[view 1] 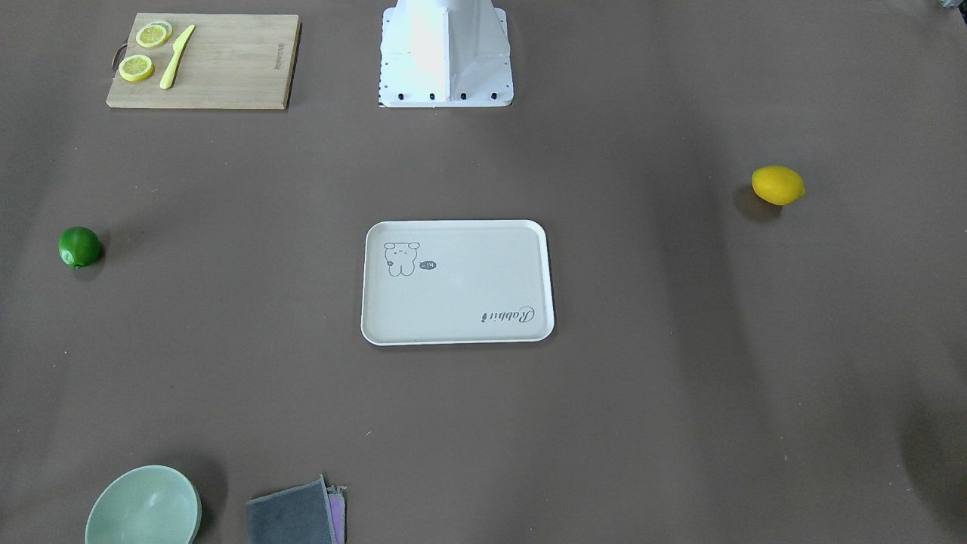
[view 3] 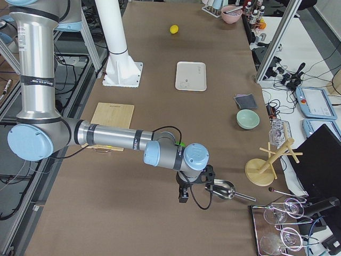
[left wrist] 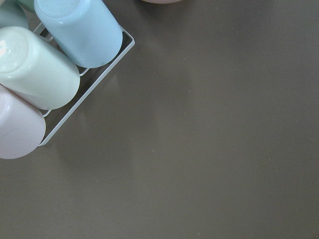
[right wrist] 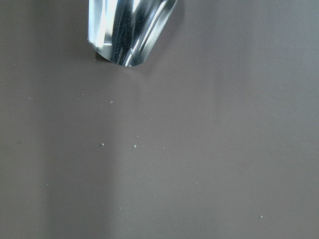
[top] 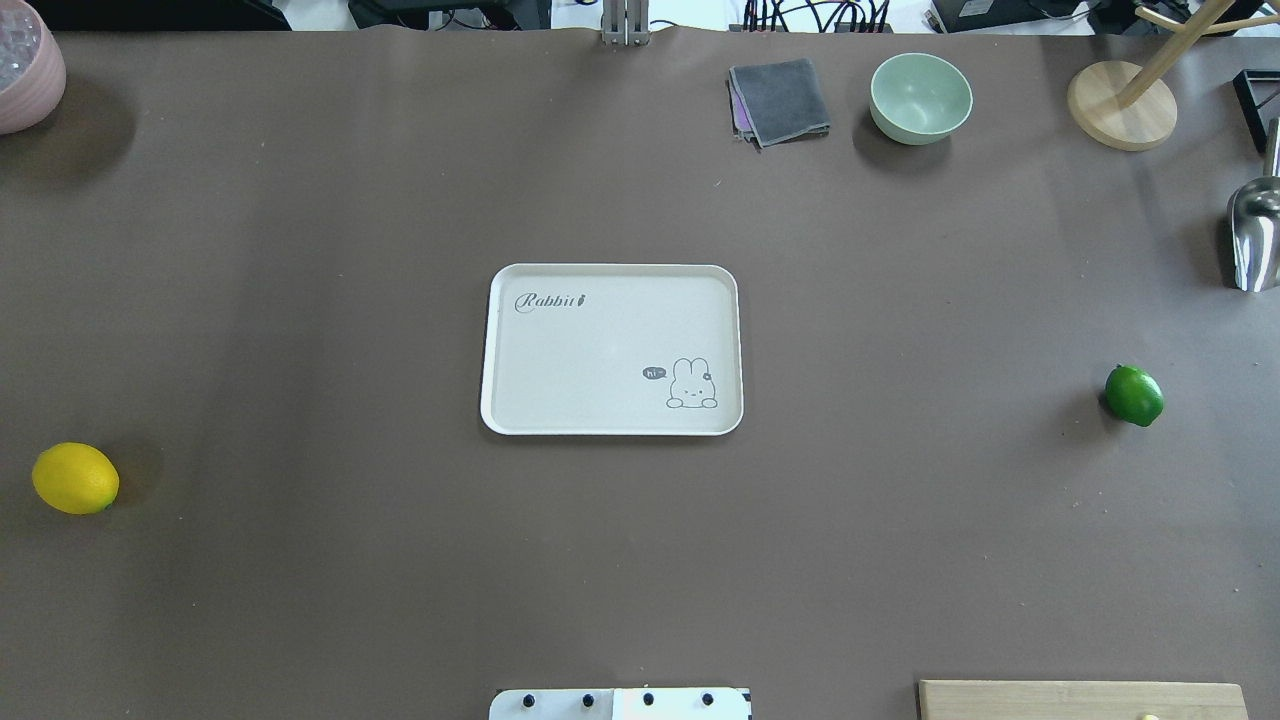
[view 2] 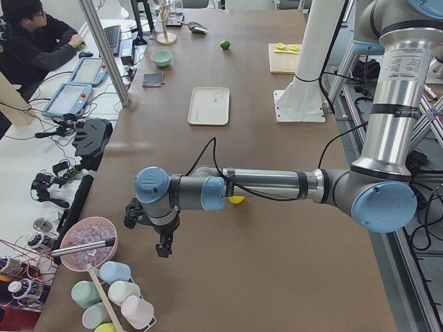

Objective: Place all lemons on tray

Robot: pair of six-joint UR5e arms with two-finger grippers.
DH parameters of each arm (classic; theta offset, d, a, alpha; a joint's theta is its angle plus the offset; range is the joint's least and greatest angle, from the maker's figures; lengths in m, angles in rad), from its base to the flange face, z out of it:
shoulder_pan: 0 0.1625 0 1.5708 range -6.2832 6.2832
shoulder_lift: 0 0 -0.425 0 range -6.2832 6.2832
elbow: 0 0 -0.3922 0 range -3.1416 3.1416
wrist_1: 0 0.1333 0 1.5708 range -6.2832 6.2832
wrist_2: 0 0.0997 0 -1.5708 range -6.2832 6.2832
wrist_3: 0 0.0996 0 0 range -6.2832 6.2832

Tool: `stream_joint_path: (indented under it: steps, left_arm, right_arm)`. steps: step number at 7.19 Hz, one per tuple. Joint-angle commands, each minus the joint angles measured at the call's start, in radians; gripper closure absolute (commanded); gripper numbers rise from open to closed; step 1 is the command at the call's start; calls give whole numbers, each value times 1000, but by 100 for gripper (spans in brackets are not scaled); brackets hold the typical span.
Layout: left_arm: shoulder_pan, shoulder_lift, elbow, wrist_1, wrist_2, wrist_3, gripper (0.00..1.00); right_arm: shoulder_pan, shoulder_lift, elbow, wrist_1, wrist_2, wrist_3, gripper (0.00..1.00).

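The off-white tray (view 1: 453, 298) lies empty at the table's middle, also in the overhead view (top: 600, 350). The yellow lemon (top: 75, 478) lies far out on the robot's left side (view 1: 778, 185). The dark green lime (top: 1134, 395) lies far out on its right side (view 1: 79, 247). My left gripper (view 2: 163, 245) hangs over the table's left end, beyond the yellow lemon. My right gripper (view 3: 184, 196) hangs over the right end, beside a metal scoop. Both show only in the side views, so I cannot tell whether they are open or shut.
A wooden cutting board (view 1: 227, 64) with lemon slices and a yellow knife sits by the robot base. A green bowl (top: 920, 97), grey cloth (top: 780, 100), wooden stand (top: 1120, 105) and metal scoop (top: 1255, 235) stand far right. A cup rack (left wrist: 45, 69) and pink bowl (top: 25, 70) stand at the left end.
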Motion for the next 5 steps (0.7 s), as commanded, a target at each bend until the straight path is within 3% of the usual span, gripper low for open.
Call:
stream_joint_path:
  steps: [1,5]
  left_arm:
    - [0,22,-2,-64,1,-1,2]
    - [20,19,19,-63,3,-5,2]
  right_arm:
    - [0,0,4,-2,2,2,0]
    - [0,-2,7,0,2,0,0]
